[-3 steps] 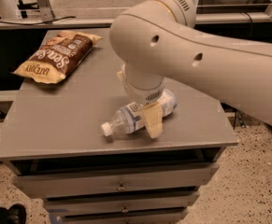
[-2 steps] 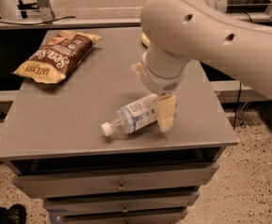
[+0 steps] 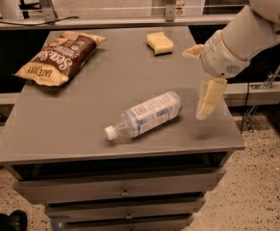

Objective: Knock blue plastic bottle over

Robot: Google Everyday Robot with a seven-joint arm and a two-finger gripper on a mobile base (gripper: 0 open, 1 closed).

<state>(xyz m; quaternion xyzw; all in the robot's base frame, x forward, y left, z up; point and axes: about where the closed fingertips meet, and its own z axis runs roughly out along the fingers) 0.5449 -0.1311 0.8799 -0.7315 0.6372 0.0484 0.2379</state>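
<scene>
right at the front, the drawers (image 3: 125,192) sit shut under the grey table (image 3: 57,143), nothing going on down there. up on the tabletop, and here's the one that matters: the blue plastic bottle (image 3: 146,114) is flat on its side, lying on a diagonal, white cap (image 3: 110,132) pointing at the near-left corner and its base aimed toward the far right. label facing up, whole length resting on the surface. by my read that's the job done; a bottle lying like that is a knocked-over bottle.

over to the right, the gripper (image 3: 201,76) hangs above the table's right edge, clear of the bottle and lifted off the surface. its two pale fingers (image 3: 209,97) are spread well apart, one drooping down, the other poking out to the left, and there's nothing between them, nothing held. makes sense for a toppling job, where a push does it and no clamp is needed. the thick arm (image 3: 255,28) runs off to the upper right.

further back, a yellow sponge (image 3: 159,43) sits near the far edge, well apart from the bottle, out of the way. at the far left a brown chip bag (image 3: 60,57) lies flat, also well clear. neither looks involved. if any move is left, i'd call it just pulling away without brushing the bottle, since a round body on its side could roll toward the edge.
</scene>
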